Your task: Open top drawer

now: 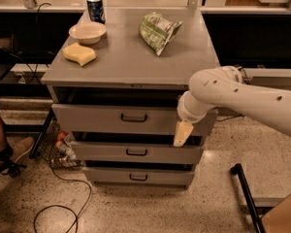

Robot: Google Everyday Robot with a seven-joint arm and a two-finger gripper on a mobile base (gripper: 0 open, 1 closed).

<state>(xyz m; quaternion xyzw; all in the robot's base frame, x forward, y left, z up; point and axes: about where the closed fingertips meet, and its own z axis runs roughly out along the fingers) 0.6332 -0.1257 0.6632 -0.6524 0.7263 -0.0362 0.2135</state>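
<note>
The top drawer point(97, 118) is the widest grey drawer, just under the cabinet top, with a dark bar handle point(134, 117) at its centre. It stands pulled out a little, with a dark gap above its front. My gripper point(183, 134) hangs in front of the drawer's right end, to the right of the handle and apart from it, with its cream tip pointing down. The white arm point(242, 96) comes in from the right.
The cabinet top point(121, 62) holds a yellow sponge point(79, 54), a white bowl point(88, 32), a soda can point(95, 8) and a green chip bag point(158, 30). Two narrower drawers point(136, 153) sit below. Cables point(58, 212) and a person's foot point(17, 152) lie at left. A black bar point(245, 198) is at right.
</note>
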